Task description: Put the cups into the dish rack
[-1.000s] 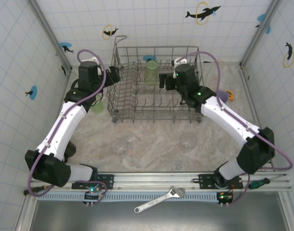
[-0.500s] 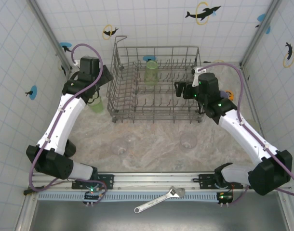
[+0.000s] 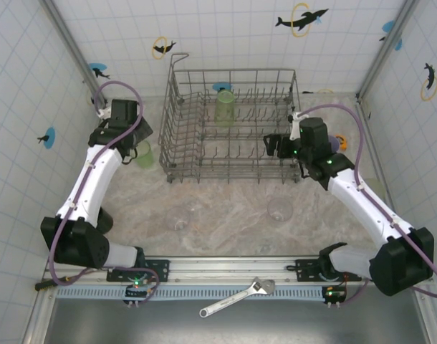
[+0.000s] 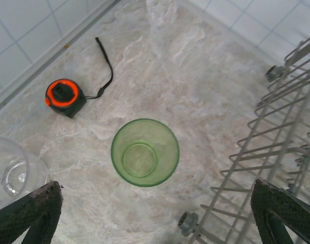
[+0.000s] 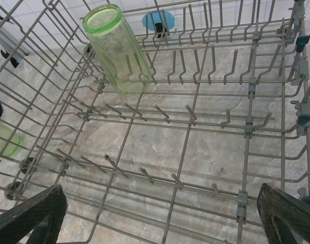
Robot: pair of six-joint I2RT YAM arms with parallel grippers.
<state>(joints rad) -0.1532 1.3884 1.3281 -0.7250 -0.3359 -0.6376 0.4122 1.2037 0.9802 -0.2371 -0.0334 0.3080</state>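
Observation:
The grey wire dish rack [image 3: 233, 129] stands at the back middle of the table. One light green cup [image 3: 225, 107] leans on the tines in its far row, also in the right wrist view [image 5: 117, 48]. A second green cup [image 3: 144, 155] stands upright on the table left of the rack. My left gripper [image 3: 135, 136] hovers open above it, the cup [image 4: 145, 152] just ahead of the wide-apart fingers [image 4: 40, 206]. My right gripper [image 3: 274, 146] is open over the rack's right part [image 5: 195, 142], with nothing between its fingers [image 5: 289, 211]. Two clear cups [image 3: 177, 218] [image 3: 279, 209] sit on the near table.
An orange and black tape measure [image 4: 65, 97] and a clear cup [image 4: 12, 170] lie left of the green cup. A lavender cup [image 3: 334, 143] peeks out beside the right arm. A wrench [image 3: 236, 296] and a screwdriver [image 3: 383, 272] rest on the front rail.
The left arm has swung left, away from the rack, to above the green cup on the table. The right arm has drawn back to the rack's right side. The cups have not moved.

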